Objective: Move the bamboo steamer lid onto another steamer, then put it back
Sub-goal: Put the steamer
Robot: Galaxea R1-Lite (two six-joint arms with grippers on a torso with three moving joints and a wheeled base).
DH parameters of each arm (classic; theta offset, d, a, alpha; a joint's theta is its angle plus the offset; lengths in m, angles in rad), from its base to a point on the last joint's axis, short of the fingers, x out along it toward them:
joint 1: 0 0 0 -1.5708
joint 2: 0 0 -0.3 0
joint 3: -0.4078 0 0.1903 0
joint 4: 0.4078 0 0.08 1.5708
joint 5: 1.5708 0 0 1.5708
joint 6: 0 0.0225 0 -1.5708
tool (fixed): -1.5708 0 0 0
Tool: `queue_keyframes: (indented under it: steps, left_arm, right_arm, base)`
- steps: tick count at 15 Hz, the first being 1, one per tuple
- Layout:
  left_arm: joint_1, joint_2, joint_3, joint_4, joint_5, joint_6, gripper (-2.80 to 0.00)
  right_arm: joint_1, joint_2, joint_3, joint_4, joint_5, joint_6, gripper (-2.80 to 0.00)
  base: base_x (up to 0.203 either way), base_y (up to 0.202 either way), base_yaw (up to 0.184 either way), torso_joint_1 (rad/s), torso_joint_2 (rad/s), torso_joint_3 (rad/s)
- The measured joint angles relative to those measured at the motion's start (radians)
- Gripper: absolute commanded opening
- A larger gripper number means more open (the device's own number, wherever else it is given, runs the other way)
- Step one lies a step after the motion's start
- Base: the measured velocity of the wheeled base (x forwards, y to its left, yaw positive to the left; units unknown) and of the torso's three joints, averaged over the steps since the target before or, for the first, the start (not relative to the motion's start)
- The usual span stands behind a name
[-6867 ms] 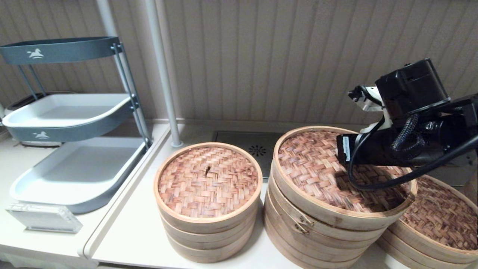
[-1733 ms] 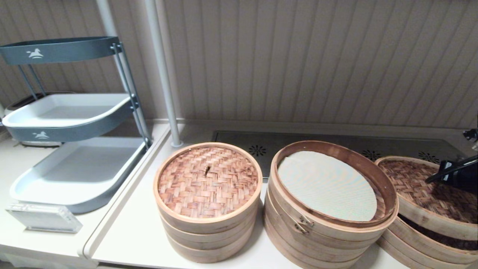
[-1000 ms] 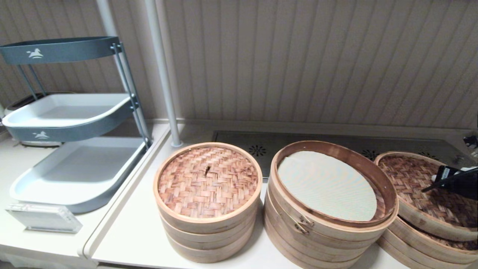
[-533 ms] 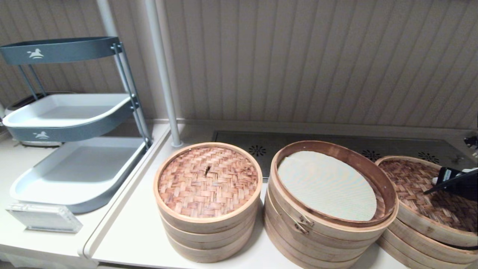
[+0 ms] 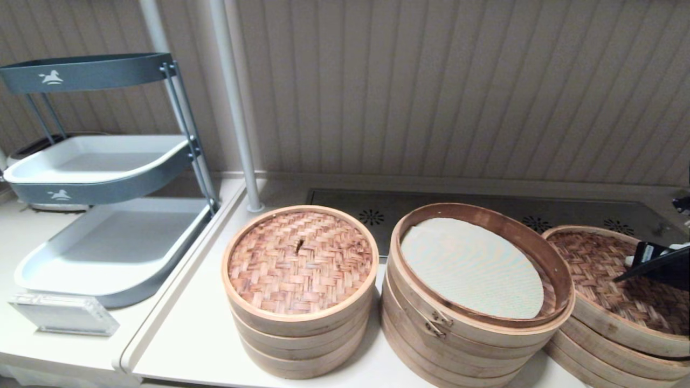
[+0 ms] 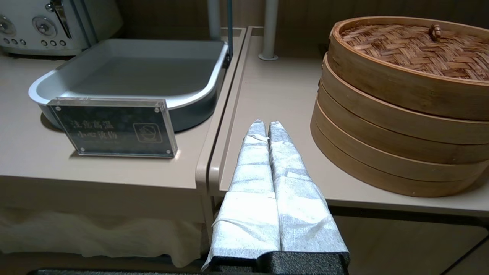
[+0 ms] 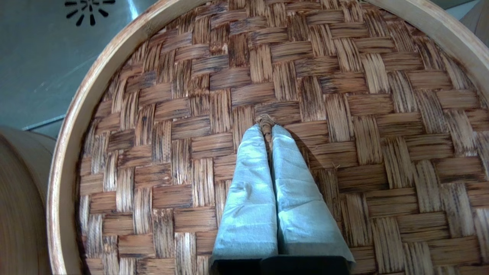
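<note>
The bamboo steamer lid (image 5: 598, 269), reddish-brown woven top with a deep pale rim, rests on the wide low steamer stack (image 5: 604, 358) at the far right. The right wrist view shows its weave (image 7: 305, 76), with my right gripper (image 7: 266, 128) shut on the small centre knot (image 7: 265, 121). From the head camera only the dark end of the right arm (image 5: 660, 264) shows over the lid. My left gripper (image 6: 264, 123) is shut and empty, parked low at the table's front edge, left of the narrower stack (image 6: 401, 126).
The taller wide stack (image 5: 458, 345) with a metal clasp (image 5: 437, 321) stands uncovered in the middle, its pale liner (image 5: 471, 267) showing. The narrower three-tier stack (image 5: 299, 264) stands to its left. A grey tray rack (image 5: 102, 161), an acrylic sign (image 5: 62, 315) and a pole (image 5: 237, 108) stand further left.
The lid left the clasped middle stack and now lies on the right stack. Over the last second it sank slightly, narrowing the dark gap beneath its rim.
</note>
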Motion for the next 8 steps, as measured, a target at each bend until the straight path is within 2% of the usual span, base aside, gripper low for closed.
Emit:
queue_keyframes:
  steps: [8]
  left_arm:
    - [0.000,0.000,0.000,-0.001,0.000,0.000,-2.80]
  right_arm:
    - [0.003,0.001,0.000,-0.001,0.000,-0.015,-2.80]
  base:
    - [0.000,0.000,0.000,0.000,0.00,0.000]
